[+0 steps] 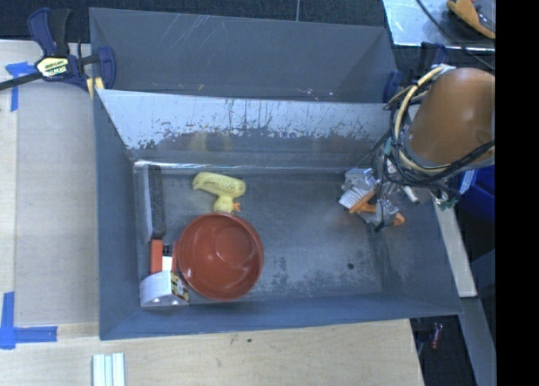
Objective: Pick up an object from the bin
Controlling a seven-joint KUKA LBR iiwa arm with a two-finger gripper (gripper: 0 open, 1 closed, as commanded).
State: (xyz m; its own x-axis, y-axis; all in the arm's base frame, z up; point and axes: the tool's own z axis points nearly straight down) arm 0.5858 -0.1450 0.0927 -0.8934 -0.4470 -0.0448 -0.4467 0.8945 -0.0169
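- Silver-grey roll: lies in the near-left corner of the bin, touching the bowl's left side. Its label is too small to read.
- Red bowl: round, upright, mouth up, on the floor at near left. Its rim hides part of the roll.
- Slender dark tool: lies along the left wall with an orange section at its near end. Its kind cannot be made out.
- Gripper: low over the right part of the floor, close to the right wall. It appears as a tangle of silver, black and orange parts. Whether it is open or closed, and whether it has hold of anything, cannot be told. The small orange pieces there cannot be separated from the robot's own parts.
- Yellow object: curved and lumpy, just beyond the bowl, well apart from the gripper.
- Arm cover: orange-brown, wrapped by cables, cut off at the right.
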